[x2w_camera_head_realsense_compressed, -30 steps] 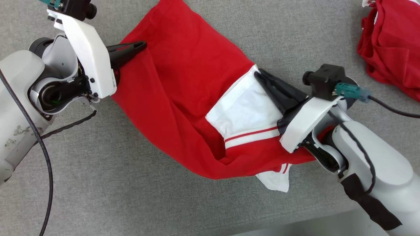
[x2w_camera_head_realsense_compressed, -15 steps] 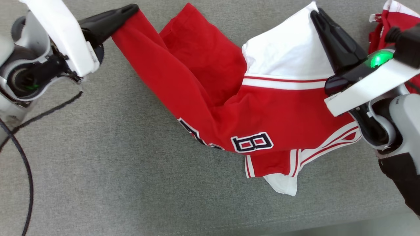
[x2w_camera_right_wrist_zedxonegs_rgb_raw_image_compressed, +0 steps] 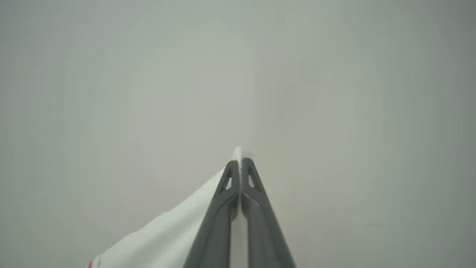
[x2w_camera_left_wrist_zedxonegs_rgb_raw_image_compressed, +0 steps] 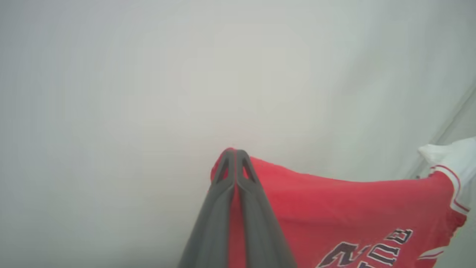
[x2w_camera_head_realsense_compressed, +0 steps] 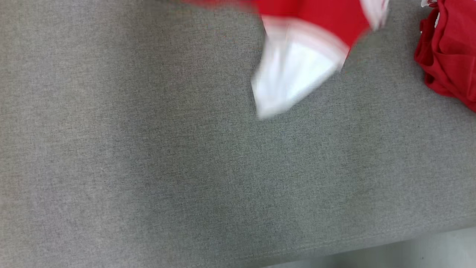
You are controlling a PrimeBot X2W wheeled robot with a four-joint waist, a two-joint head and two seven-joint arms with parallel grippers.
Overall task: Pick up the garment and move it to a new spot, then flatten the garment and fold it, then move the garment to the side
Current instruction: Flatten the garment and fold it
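Both ends of the garment (x2w_camera_head_realsense_compressed: 301, 56) are in our grip. The left gripper (x2w_camera_left_wrist_zedxonegs_rgb_raw_image_compressed: 235, 155) is clenched, its fingers pressed together on a red edge of the cloth, with a bit of red poking out past the tips. From there the red body runs off to the right of the left wrist view, with dark lettering (x2w_camera_left_wrist_zedxonegs_rgb_raw_image_compressed: 372, 253) low on it and white, red-striped trim at the far end. The right gripper (x2w_camera_right_wrist_zedxonegs_rgb_raw_image_compressed: 241, 163) is clamped tight on a white section; a sliver of white shows above the tips, and the white panel falls away to the lower left of the right wrist view. Behind both grippers we see just a plain pale background (x2w_camera_right_wrist_zedxonegs_rgb_raw_image_compressed: 334, 74). In the head view the garment sits at the top edge, right of centre, heavily motion-blurred: red up top, with a white flap hanging toward the grey cloth surface (x2w_camera_head_realsense_compressed: 148, 167). We can't tell whether that flap touches the surface. A separate red pile (x2w_camera_head_realsense_compressed: 450, 52) lies bunched at the upper right edge, apart from the garment. A pale floor strip (x2w_camera_head_realsense_compressed: 394, 257) shows at the bottom right.
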